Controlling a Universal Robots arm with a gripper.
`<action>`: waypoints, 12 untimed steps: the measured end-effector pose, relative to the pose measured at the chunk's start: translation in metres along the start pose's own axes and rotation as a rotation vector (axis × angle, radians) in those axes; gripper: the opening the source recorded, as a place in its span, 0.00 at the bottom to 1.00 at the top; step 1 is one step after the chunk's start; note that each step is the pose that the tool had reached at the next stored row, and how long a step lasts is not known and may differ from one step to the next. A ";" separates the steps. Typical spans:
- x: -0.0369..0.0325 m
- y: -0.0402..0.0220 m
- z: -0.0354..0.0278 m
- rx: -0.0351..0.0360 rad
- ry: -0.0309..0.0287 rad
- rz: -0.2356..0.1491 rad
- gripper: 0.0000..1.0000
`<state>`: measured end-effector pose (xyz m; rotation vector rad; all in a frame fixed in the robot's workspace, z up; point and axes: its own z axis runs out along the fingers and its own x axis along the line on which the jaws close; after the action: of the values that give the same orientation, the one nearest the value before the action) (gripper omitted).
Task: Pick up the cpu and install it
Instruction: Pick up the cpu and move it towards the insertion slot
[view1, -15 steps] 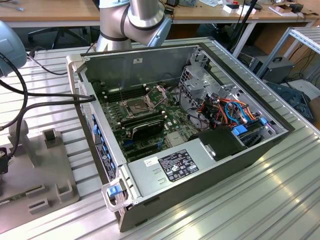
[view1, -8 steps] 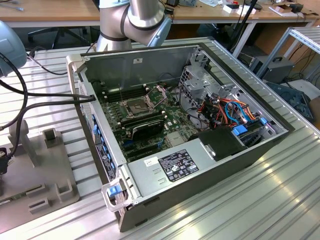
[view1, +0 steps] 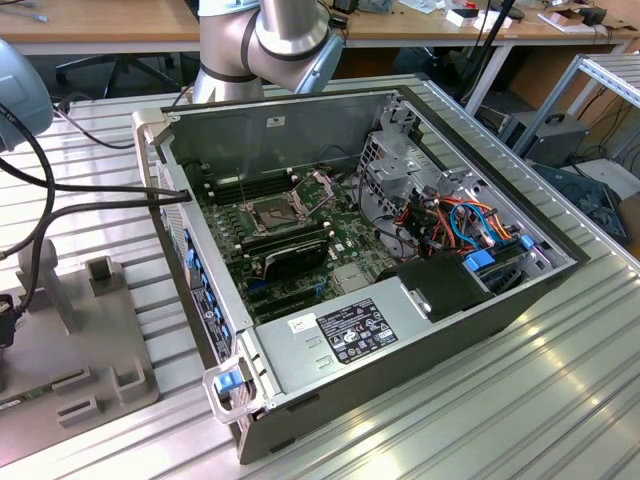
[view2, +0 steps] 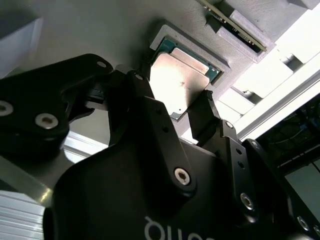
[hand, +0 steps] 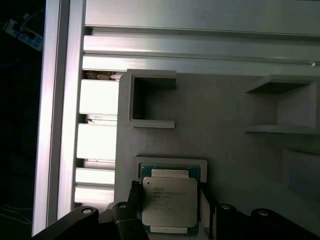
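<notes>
The cpu (hand: 169, 200) is sitting flat in its little square pocket in the grey holder (hand: 225, 150). My claw (view2: 175, 95) is down around it on two opposite sides, though honestly I can't tell from these angles whether it's actually clamped on or just hugging the edges. I'd call it a light, thin, rigid chip with a slick metal lid and probably a delicate underside, so grab it by opposite edges with a gentle squeeze and keep it dead level so it doesn't skate out.
</notes>
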<state>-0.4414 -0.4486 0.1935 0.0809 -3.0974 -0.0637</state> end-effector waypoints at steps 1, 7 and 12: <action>0.0000 0.0000 -0.0008 0.0000 0.0000 0.000 0.55; 0.0002 0.0001 -0.0034 0.0001 0.0002 0.000 0.55; 0.0001 0.0000 -0.0014 0.0001 0.0001 0.000 0.55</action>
<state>-0.4414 -0.4486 0.1950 0.0810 -3.0973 -0.0636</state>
